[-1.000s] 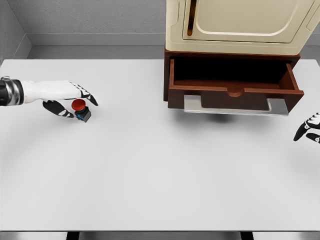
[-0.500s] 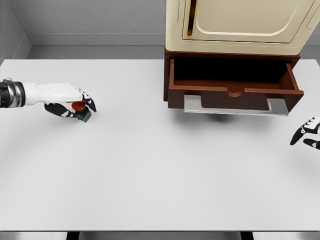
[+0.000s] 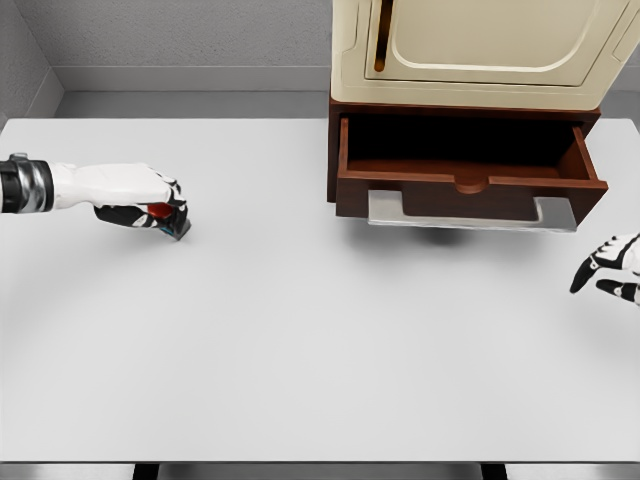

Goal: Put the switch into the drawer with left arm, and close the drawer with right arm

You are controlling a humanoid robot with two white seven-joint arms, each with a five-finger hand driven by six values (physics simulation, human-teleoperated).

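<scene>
Head view, one frame. Your left hand (image 3: 140,200) comes in from the left edge, low over the white table (image 3: 300,340), forearm running level. Its fingers (image 3: 172,190) are curled down and clamped on the switch (image 3: 170,220): a red push-button cap on a small dark block with a blue edge. You can see the red cap just under the knuckles, between the fingers above and the thumb behind it; the dark base pokes out below and to the right of the fingertips. The switch looks tilted, base corner toward the table. Cannot tell whether it touches the surface or is just clear of it.

Your right hand (image 3: 610,268) shows only at the right edge, partly cut off by the frame. The visible fingers are loosely bent, black-tipped, pointing down-left, with nothing between them. It sits below and to the right of the drawer front, apart from it.

The drawer (image 3: 470,185) is pulled out of the dark wooden base, interior in shadow, a notch in the front panel and a pale metal handle (image 3: 470,215) slung beneath. It lies well to the right of your left fingertips and up-left of the right ones. A cream cabinet (image 3: 480,50) stands on top of the wooden base.
</scene>
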